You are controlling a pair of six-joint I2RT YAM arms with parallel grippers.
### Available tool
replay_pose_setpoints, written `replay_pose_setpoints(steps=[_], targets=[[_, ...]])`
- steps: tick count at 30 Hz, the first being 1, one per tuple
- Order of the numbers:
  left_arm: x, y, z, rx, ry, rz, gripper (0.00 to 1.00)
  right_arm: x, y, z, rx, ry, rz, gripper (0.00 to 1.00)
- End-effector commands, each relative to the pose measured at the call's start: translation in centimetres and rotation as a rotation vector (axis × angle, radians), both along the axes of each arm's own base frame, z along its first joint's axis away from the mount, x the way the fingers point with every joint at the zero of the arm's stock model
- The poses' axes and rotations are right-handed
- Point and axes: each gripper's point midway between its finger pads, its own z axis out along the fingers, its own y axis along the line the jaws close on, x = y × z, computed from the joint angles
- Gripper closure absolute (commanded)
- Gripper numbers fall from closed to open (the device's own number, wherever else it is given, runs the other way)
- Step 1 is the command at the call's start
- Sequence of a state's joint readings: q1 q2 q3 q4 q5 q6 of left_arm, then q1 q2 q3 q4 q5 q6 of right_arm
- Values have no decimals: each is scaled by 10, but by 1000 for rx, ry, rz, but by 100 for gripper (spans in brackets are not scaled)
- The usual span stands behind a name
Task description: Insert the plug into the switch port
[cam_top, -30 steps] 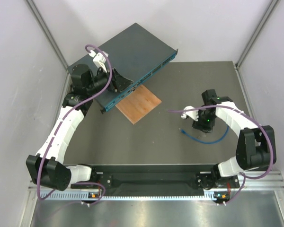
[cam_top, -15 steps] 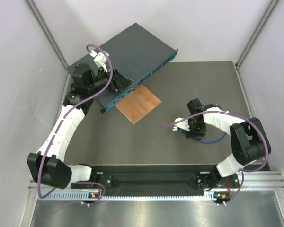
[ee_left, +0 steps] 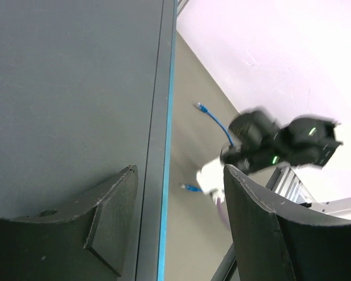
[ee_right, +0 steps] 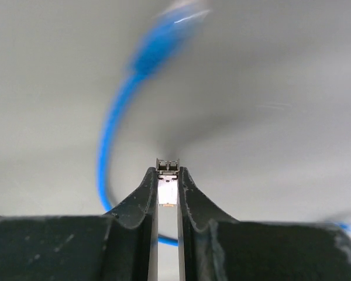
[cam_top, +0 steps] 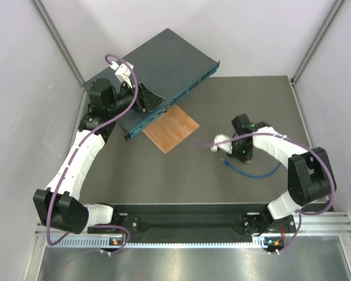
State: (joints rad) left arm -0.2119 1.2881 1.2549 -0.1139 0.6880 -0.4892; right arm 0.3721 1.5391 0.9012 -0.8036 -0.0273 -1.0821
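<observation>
The switch [cam_top: 161, 64] is a dark teal box lying at an angle at the back left, its blue front face [cam_top: 190, 88] turned toward the table. My left gripper [cam_top: 145, 99] is open by the middle of the box's front edge; in its wrist view the fingers [ee_left: 114, 216] flank the box's top [ee_left: 70, 105]. The thin blue cable [cam_top: 251, 174] lies on the table at the right, its plug [cam_top: 224, 160] free at the left end. Right above it, my right gripper [ee_right: 168, 175] is shut on a small grey metal piece [ee_right: 168, 165]. The cable [ee_right: 108, 146] curves blurred beyond those fingers.
An orange-brown wooden square [cam_top: 171, 129] lies flat in front of the switch. Purple robot cables run along both arms. Grey walls with metal rails close in the table on the left, back and right.
My right gripper has closed on the small grey metal piece and shifted slightly over the blue cable. The left arm has stayed at the switch.
</observation>
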Motion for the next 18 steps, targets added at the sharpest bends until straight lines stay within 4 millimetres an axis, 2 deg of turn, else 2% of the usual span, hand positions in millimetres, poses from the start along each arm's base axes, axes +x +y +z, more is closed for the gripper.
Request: replay_pose_setpoints(steps=[1,2,3,5,6,7,8,10,11,12,13,14,15,16,18], targets=[[2,-2,38,-47,-121,-8,35,58,41,94,314,-205,-149,100],[1,-2,46,-65,-144,-12,34,65,51,113,413,-213,-181,100],[-1,-3,50,-77,-154,-22,33,83,60,152,501,-277,-197,100],[-6,-5,60,-117,-177,-30,33,88,78,195,696,-267,-278,100],[-8,-6,63,-129,-187,-41,33,95,86,228,773,-305,-283,100],[-10,-6,65,-141,-194,-47,33,93,94,244,843,-278,-346,100],[-15,-7,70,-164,-213,-56,32,95,106,275,943,-287,-329,100],[-22,-9,75,-184,-234,-87,30,85,121,310,1104,-226,-378,100],[-27,-10,73,-213,-208,-101,28,78,138,342,1240,-214,-272,100],[-31,-11,83,-244,-240,-120,27,73,144,349,1304,-183,-256,100],[-37,-14,86,-298,-185,-151,26,58,152,374,1418,-95,-308,100],[-40,-16,82,-328,-151,-169,26,57,156,386,1484,-84,-318,100],[-45,-17,91,-351,-166,-195,26,62,160,403,1570,-127,-278,100],[-49,-18,97,-359,-177,-199,24,60,164,413,1628,-54,-354,100],[-61,-26,107,-336,-272,-218,23,65,172,426,1678,-21,-414,100]])
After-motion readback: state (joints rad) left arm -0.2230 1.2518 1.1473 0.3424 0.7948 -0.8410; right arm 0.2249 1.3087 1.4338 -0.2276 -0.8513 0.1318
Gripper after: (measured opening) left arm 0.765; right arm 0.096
